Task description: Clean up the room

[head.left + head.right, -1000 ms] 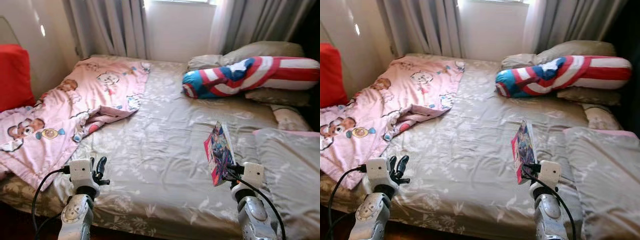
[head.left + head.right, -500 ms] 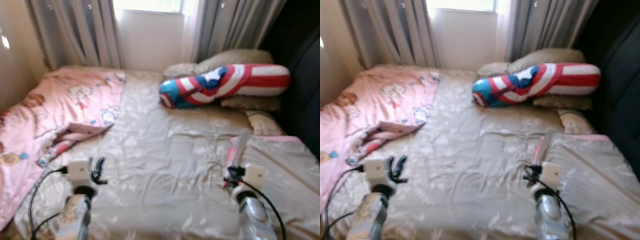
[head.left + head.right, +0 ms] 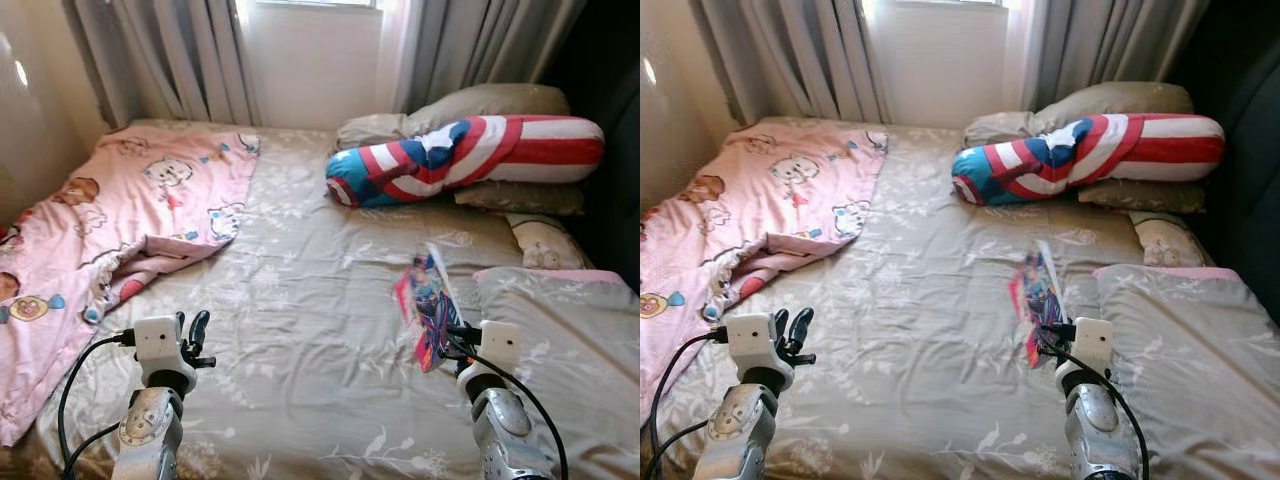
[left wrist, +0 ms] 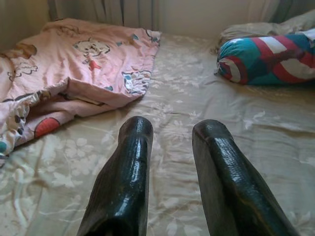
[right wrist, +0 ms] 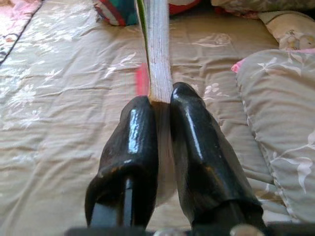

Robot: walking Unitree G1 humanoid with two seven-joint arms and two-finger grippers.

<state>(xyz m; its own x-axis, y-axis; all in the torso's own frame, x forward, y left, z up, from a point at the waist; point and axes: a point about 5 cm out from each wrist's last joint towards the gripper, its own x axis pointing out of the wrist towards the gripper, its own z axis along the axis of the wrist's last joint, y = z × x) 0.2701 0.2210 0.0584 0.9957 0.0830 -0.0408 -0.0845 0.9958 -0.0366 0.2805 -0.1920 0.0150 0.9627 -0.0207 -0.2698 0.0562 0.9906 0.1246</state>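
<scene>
Right now my right hand point(image 5: 160, 105) has its two black fingers point(image 5: 133, 142) pinched on the lower edge of a thin comic book point(image 3: 430, 305), which stands nearly upright above the bed point(image 3: 320, 290), its bright cover facing my left side and its white page edges turned toward my wrist camera. It is held over the right half of the grey flowered sheet, just beside a grey pillow point(image 3: 560, 330) with a pink edge. My left hand point(image 4: 172, 128) hovers well above the near left part of the bed with its fingers spread apart and nothing between them (plain sheet shows through the gap). A pink blanket point(image 3: 130, 220) printed with cartoon animals lies rumpled over the left side of the bed, one corner folded back on itself. At the head end, a long bolster point(image 3: 470, 155) in red, white and blue stripes with a star lies across a stack of grey pillows point(image 3: 490, 100), and a small pale cushion point(image 3: 540, 245) sits below it by the dark right edge. Grey curtains point(image 3: 190, 55) hang behind the bed on both sides of a bright window.
</scene>
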